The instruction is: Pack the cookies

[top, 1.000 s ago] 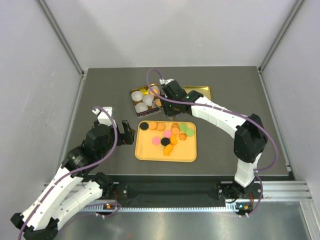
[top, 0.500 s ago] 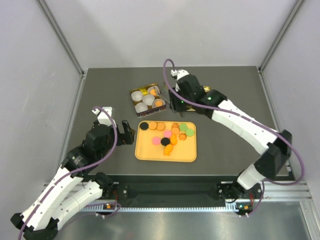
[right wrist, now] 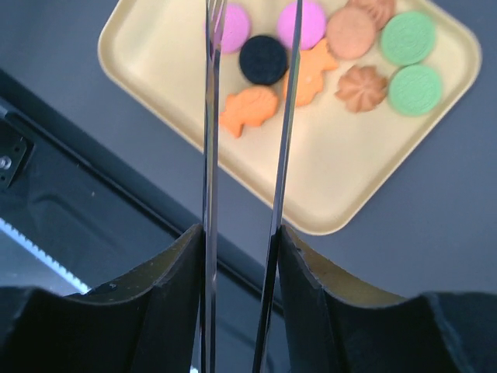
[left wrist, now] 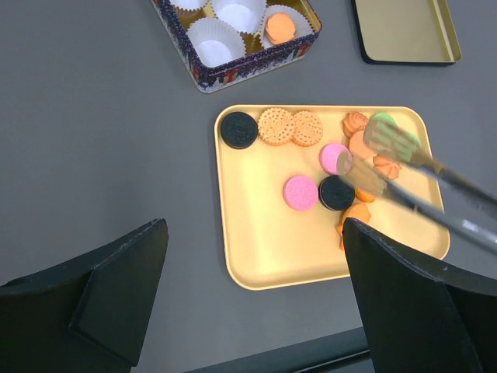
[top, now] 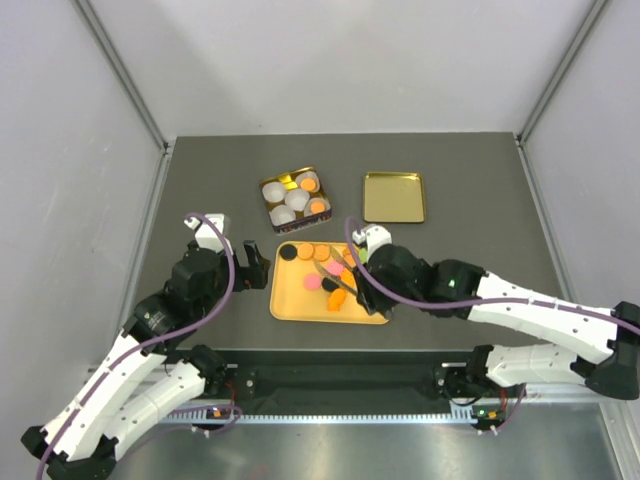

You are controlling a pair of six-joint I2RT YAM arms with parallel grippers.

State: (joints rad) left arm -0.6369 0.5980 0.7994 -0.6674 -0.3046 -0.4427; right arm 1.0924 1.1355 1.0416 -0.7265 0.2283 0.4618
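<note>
Grey counter (top: 200,180) fills the floor of a white-walled booth, with a yellow tray (top: 300,305) at the centre of the top view. Above it, at upper centre, sits a tin (left wrist: 248,66) of white paper cups (left wrist: 213,43), and a gold lid (top: 393,196) lies to the upper right.

Packing looks barely begun. Two of the cups hold an orange cookie each and the other cups look empty. Most of the cookies (left wrist: 276,126) lie on the tray: orange, pink, green and black, mainly in its upper and right parts. Nearly all of them are yet to go into the tin, and the lid is off.

The right end effector (right wrist: 241,256) is clenched on a pair of metal tongs (right wrist: 208,140), which reach out over the middle of the tray, towards the pink and black cookies. I see nothing between the blades. The left end effector (top: 252,268) is released, jaws wide, and hangs just left of the tray with nothing in it.

The tong tips are blurred in the left wrist view and cut off at the top edge of the right wrist view. Whether they touch a cookie cannot be told. From above, the right arm covers the tray's right part. The left wrist view cuts off the tin's far side.
</note>
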